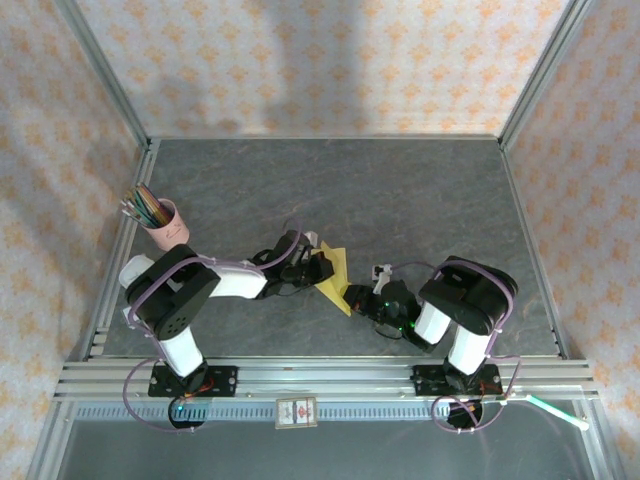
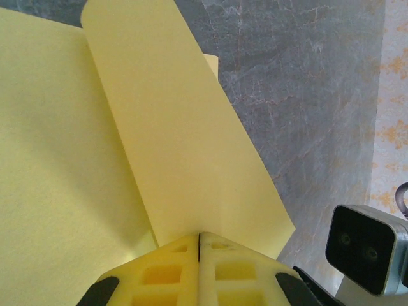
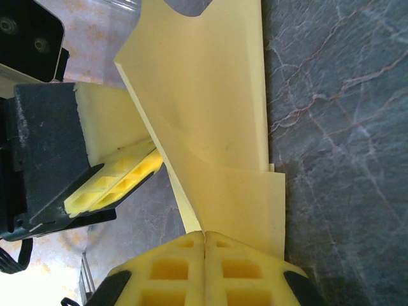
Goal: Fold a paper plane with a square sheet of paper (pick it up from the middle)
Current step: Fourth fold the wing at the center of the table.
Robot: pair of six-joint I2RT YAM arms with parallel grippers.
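The square sheet of paper (image 1: 336,276) is yellow, folded into overlapping flaps, and hangs just above the table between the two arms. My left gripper (image 1: 318,263) is shut on its upper left edge. In the left wrist view the paper (image 2: 178,127) rises from the closed left gripper (image 2: 199,234), with a long crease running up and left. My right gripper (image 1: 363,298) is shut on the lower right corner. In the right wrist view the layered paper (image 3: 217,121) stands above the closed right gripper (image 3: 204,233), and the left gripper's fingers (image 3: 118,178) pinch its left edge.
A pink cup of coloured pencils (image 1: 160,220) stands at the table's left side. Metal frame rails (image 1: 320,378) run along the near edge. The dark stone tabletop (image 1: 400,190) stretches behind the arms, closed in by patterned walls.
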